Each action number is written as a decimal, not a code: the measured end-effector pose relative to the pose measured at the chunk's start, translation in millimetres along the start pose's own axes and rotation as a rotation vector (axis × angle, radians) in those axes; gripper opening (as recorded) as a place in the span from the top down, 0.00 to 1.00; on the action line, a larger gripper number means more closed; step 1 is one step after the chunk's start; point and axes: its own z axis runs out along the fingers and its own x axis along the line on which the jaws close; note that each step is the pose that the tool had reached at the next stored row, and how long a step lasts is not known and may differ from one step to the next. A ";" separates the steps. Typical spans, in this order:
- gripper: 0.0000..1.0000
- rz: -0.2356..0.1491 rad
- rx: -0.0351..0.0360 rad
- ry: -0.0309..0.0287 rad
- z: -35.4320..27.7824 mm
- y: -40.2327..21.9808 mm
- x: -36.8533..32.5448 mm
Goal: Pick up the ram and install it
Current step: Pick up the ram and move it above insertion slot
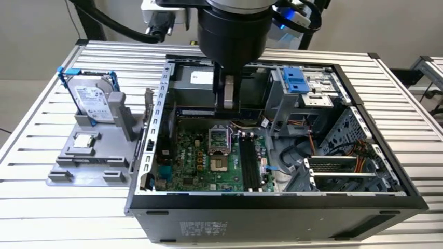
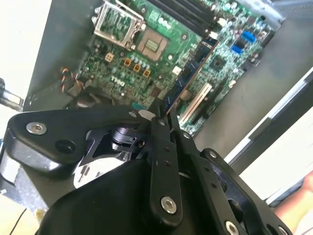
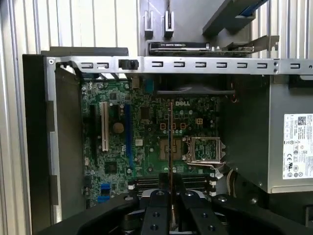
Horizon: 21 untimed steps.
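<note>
The gripper (image 3: 169, 192) is clamped shut on the ram (image 2: 191, 73), holding it on edge above the motherboard (image 1: 194, 161). The ram's long axis seems to run crosswise to the empty black slots (image 1: 250, 155), which lie just beside and below it.

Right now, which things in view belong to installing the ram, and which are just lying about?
Job in hand: the ram, gripped in the tool; the memory slots on the motherboard.
Lying about: the hard drive and the processor chip, on the grey holder beside the case.
</note>
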 end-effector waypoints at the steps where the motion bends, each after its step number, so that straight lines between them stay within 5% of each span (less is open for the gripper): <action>1: 1.00 0.000 0.0000 -0.0001 0.0 -3.6 -0.3; 16: 1.00 0.001 0.0001 -0.0002 0.0 -57.9 -2.9; 21: 1.00 0.012 0.0010 -0.0008 0.2 -69.8 -3.4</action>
